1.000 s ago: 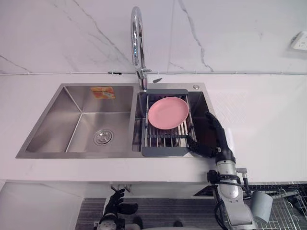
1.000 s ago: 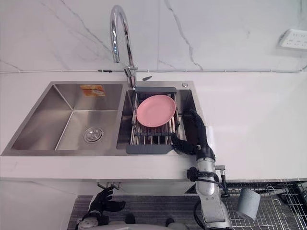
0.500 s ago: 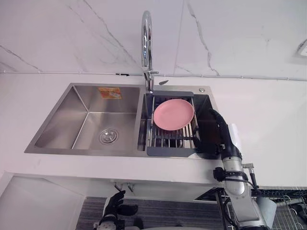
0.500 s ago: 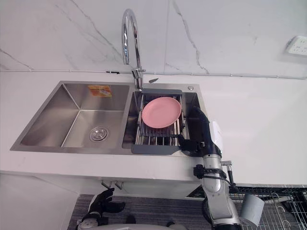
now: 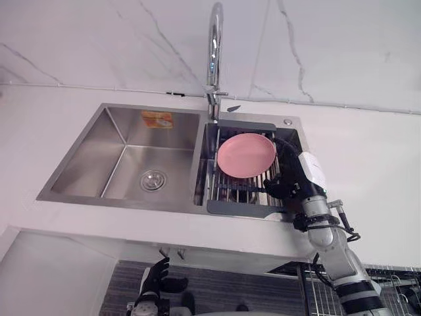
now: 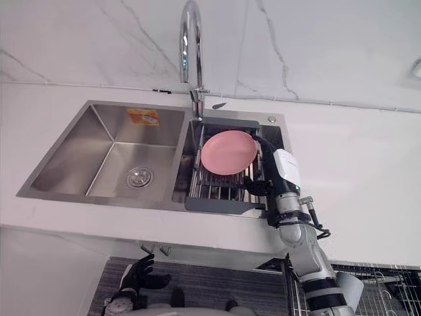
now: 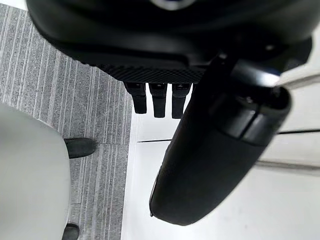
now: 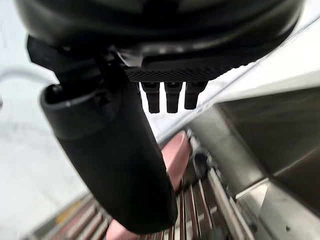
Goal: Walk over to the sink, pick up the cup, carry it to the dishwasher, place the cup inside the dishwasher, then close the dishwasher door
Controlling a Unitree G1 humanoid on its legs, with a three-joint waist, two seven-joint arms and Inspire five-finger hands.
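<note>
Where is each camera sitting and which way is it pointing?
Left eye view: on the head, facing down at the sink and pink plate; right robot hand beside the rack, left robot hand low.
Right eye view: beside it, same scene, same hands.
Left wrist view: on the left wrist, facing the grey floor past that hand.
Right wrist view: on the right wrist, facing the pink plate past that hand.
Shared: pink plate.

Plate (image 5: 247, 155) on rack (image 5: 241, 208) in right basin of sink (image 5: 122, 168), faucet (image 5: 214, 46) behind
</note>
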